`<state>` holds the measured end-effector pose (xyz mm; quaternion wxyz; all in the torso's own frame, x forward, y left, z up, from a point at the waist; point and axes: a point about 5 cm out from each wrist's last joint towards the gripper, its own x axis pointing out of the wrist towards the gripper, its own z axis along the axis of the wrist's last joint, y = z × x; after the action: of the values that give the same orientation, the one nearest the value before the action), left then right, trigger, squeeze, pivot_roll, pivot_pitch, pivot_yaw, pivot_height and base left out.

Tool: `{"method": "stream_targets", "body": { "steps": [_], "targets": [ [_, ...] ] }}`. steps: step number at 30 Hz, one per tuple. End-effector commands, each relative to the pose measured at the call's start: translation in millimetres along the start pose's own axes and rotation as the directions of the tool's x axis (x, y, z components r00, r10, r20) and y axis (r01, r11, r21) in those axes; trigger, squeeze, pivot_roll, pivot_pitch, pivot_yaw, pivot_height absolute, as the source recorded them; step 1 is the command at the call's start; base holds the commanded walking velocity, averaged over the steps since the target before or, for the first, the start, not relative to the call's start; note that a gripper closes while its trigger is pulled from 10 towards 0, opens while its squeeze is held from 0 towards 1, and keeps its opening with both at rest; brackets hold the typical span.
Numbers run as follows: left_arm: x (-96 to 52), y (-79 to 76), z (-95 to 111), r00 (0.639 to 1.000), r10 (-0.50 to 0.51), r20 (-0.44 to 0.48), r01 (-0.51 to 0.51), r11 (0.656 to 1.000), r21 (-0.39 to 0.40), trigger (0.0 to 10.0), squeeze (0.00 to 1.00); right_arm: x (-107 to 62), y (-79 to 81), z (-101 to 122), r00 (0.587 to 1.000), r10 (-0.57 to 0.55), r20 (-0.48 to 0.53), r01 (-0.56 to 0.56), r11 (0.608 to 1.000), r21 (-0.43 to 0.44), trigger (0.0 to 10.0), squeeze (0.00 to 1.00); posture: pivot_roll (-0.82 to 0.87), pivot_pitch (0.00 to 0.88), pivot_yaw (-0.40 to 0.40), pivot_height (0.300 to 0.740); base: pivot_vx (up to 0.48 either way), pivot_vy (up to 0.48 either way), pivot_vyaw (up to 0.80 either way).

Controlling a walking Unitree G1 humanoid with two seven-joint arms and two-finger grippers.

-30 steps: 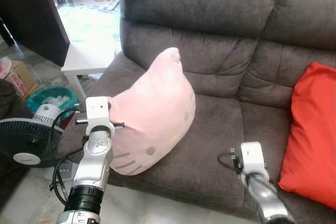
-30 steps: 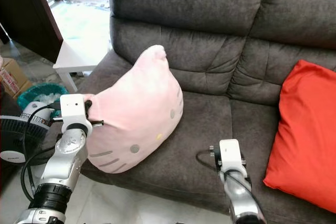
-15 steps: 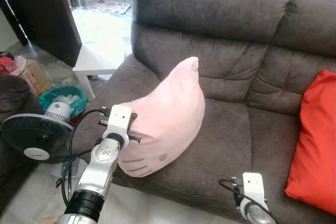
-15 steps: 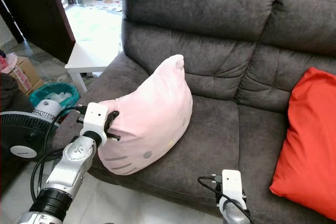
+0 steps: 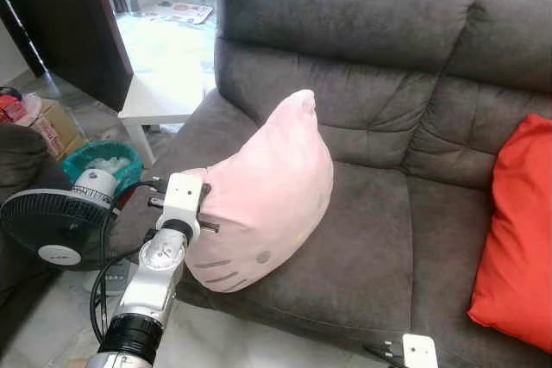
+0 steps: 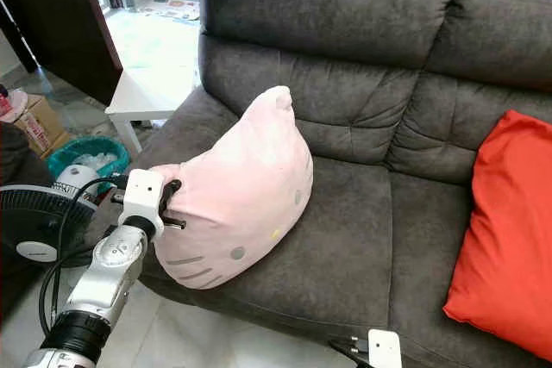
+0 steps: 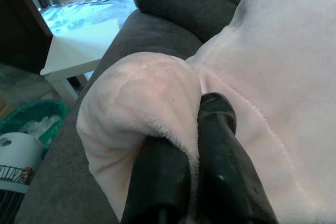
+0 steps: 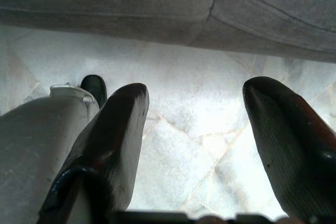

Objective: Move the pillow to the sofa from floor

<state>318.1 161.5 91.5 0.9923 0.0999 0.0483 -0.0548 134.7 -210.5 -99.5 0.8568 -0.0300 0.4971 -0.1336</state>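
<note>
my left gripper (image 7: 190,129) is pinched tight on a fold at the pink pillow's (image 5: 263,196) edge, lower left of the frame. the pillow sits tilted on the grey sofa (image 5: 371,239) seat near the left armrest, bulging past the front edge; whether its weight fully rests there i can't tell. my right gripper (image 8: 191,129) hangs low with fingers spread wide, empty, over the tiled floor (image 8: 178,98). red cushion (image 5: 513,239) at the right, fan (image 5: 47,230) lower left.
</note>
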Motion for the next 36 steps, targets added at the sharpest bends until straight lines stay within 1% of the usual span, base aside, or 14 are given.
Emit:
{"method": "stream_targets", "body": {
  "steps": [1, 12, 16, 19, 23, 27, 31, 32, 34, 35, 36],
  "targets": [
    [-2.8, 3.3, 4.9, 0.999, 0.005, 0.045, -0.005, 1.000, 0.003, 10.0, 1.00, -0.6, -0.8, -4.8, 1.000, 0.000, -0.020, 0.001, 1.000, 0.008, 10.0, 0.00, 0.11, 0.042, -0.054, 0.740, 0.000, 0.000, 0.00],
    [-5.5, 0.7, 3.7, 0.998, -0.002, 0.062, 0.001, 1.000, 0.021, 10.0, 1.00, -1.0, 2.7, -4.3, 1.000, 0.017, -0.011, -0.016, 1.000, 0.017, 10.0, 0.00, 0.11, 0.025, -0.050, 0.740, 0.000, 0.000, 0.00],
    [-5.6, 3.2, 6.2, 0.997, 0.017, 0.077, -0.020, 0.999, 0.032, 10.0, 1.00, -1.2, 2.4, -4.8, 1.000, 0.019, -0.007, -0.019, 1.000, 0.016, 10.0, 0.00, 0.11, 0.026, -0.050, 0.740, 0.000, 0.000, 0.00],
    [-6.0, 13.2, 18.9, 0.987, 0.083, 0.139, -0.089, 0.995, 0.036, 10.0, 1.00, -1.8, 0.5, -7.8, 1.000, 0.018, -0.008, -0.018, 1.000, 0.017, 10.0, 0.00, 0.12, 0.041, -0.054, 0.740, 0.000, 0.000, 0.00],
    [-6.7, 16.1, 24.4, 0.981, 0.104, 0.164, -0.112, 0.993, 0.040, 10.0, 1.00, -2.0, -0.3, -9.1, 1.000, 0.017, -0.011, -0.017, 1.000, 0.015, 10.0, 0.00, 0.12, 0.048, -0.057, 0.740, 0.000, 0.000, 0.00],
    [-9.5, 17.6, 34.0, 0.969, 0.126, 0.211, -0.142, 0.988, 0.063, 10.0, 1.00, -2.0, -1.1, -9.7, 1.000, 0.016, -0.015, -0.016, 1.000, 0.013, 10.0, 0.00, 0.12, 0.055, -0.060, 0.740, 0.000, 0.000, 0.00],
    [-11.5, 15.8, 38.2, 0.964, 0.129, 0.232, -0.147, 0.987, 0.062, 10.0, 1.00, -1.9, -1.4, -9.5, 1.000, 0.016, -0.016, -0.015, 1.000, 0.013, 10.0, 0.00, 0.12, 0.056, -0.060, 0.740, 0.000, 0.000, 0.00],
    [-12.5, 12.1, 39.2, 0.965, 0.107, 0.240, -0.129, 0.989, 0.078, 10.0, 1.00, -1.9, -1.4, -9.2, 1.000, 0.016, -0.015, -0.016, 1.000, 0.014, 10.0, 0.00, 0.12, 0.059, -0.061, 0.740, 0.000, 0.000, 0.00],
    [-15.7, -1.4, 40.6, 0.964, 0.017, 0.264, -0.052, 0.991, 0.126, 10.0, 1.00, -1.8, -1.3, -8.8, 1.000, 0.018, -0.013, -0.018, 1.000, 0.014, 10.0, 0.00, 0.12, 0.062, -0.061, 0.740, 0.000, 0.000, 0.00],
    [-17.9, -8.7, 41.2, 0.961, -0.035, 0.274, -0.009, 0.987, 0.157, 10.0, 0.20, -1.8, -1.3, -8.7, 1.000, 0.019, -0.013, -0.019, 1.000, 0.013, 10.0, 0.00, 0.12, 0.064, -0.061, 0.740, 0.000, 0.000, 0.00],
    [-19.3, -12.9, 41.5, 0.958, -0.066, 0.278, 0.016, 0.984, 0.176, 10.0, 0.20, -1.8, -1.3, -8.7, 1.000, 0.019, -0.012, -0.019, 1.000, 0.013, 10.0, 0.00, 0.12, 0.064, -0.061, 0.740, 0.000, 0.000, 0.00]
  ]
}}
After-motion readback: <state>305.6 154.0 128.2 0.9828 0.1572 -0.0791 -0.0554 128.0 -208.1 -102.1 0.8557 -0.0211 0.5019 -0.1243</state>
